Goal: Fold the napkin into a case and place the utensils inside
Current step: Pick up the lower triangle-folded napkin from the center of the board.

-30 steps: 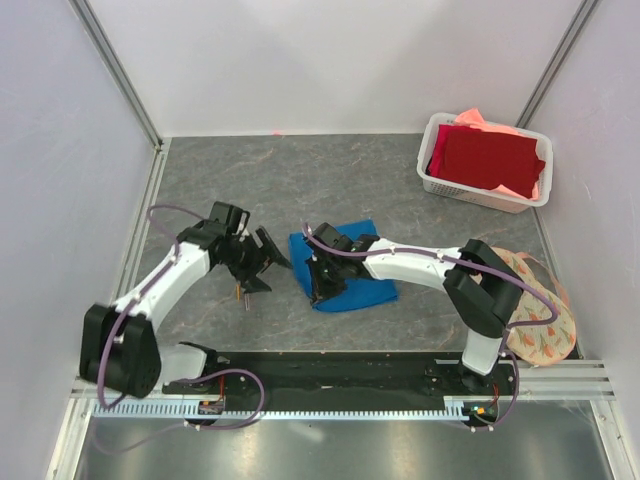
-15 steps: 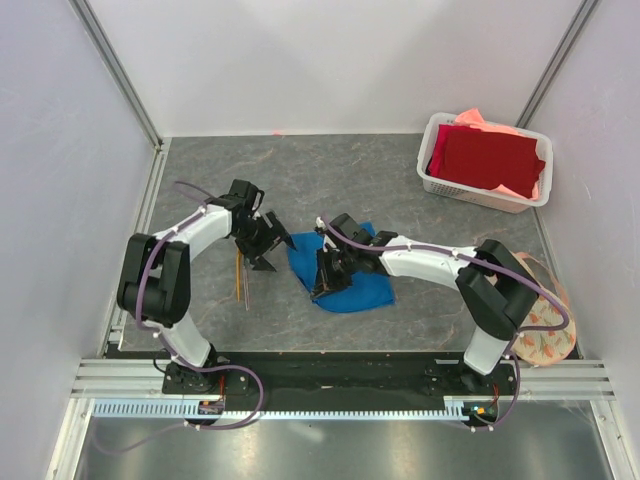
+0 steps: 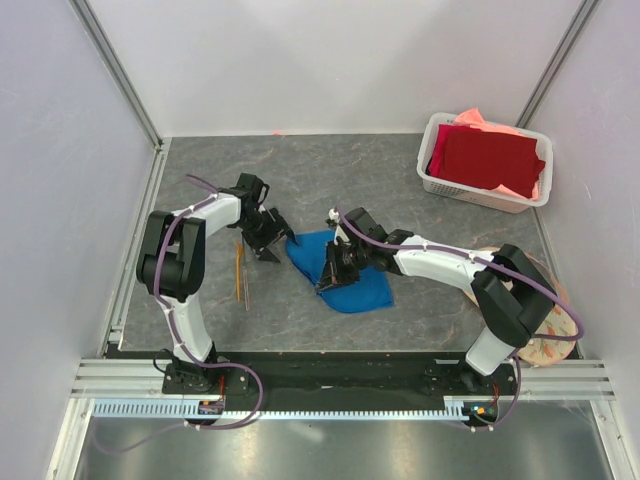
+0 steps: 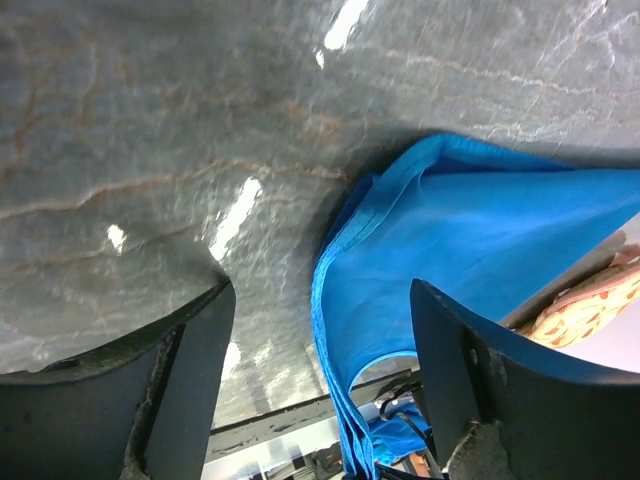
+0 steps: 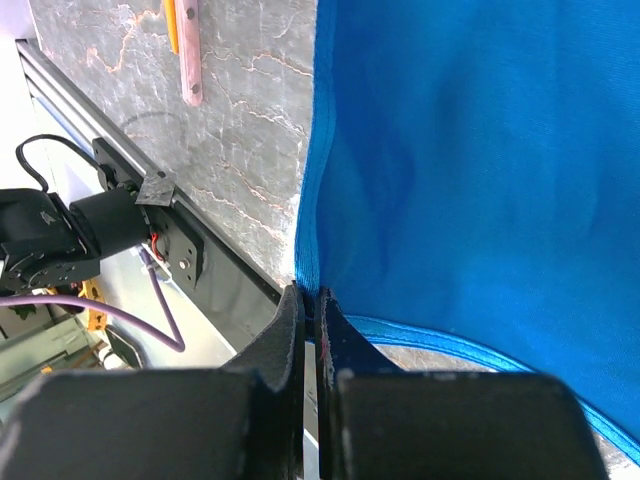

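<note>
Since a second ago, the left gripper (image 3: 278, 247) has moved toward the napkin (image 3: 362, 285). It now hangs just beside the cloth's left edge. Its jaws stand wide apart with nothing between them; in the left wrist view the layered blue edge lies below the two fingers (image 4: 180, 380). The right gripper (image 3: 323, 284) has risen a little, and the napkin has changed from a flat rectangle to a more rounded, partly lifted shape. This gripper is closed, pinching the napkin's near-left edge. The napkin is in the middle of the table (image 3: 330, 180), folded in layers. The utensils (image 3: 240, 272) lie on the table left of the napkin, apart from it and from both grippers.
</note>
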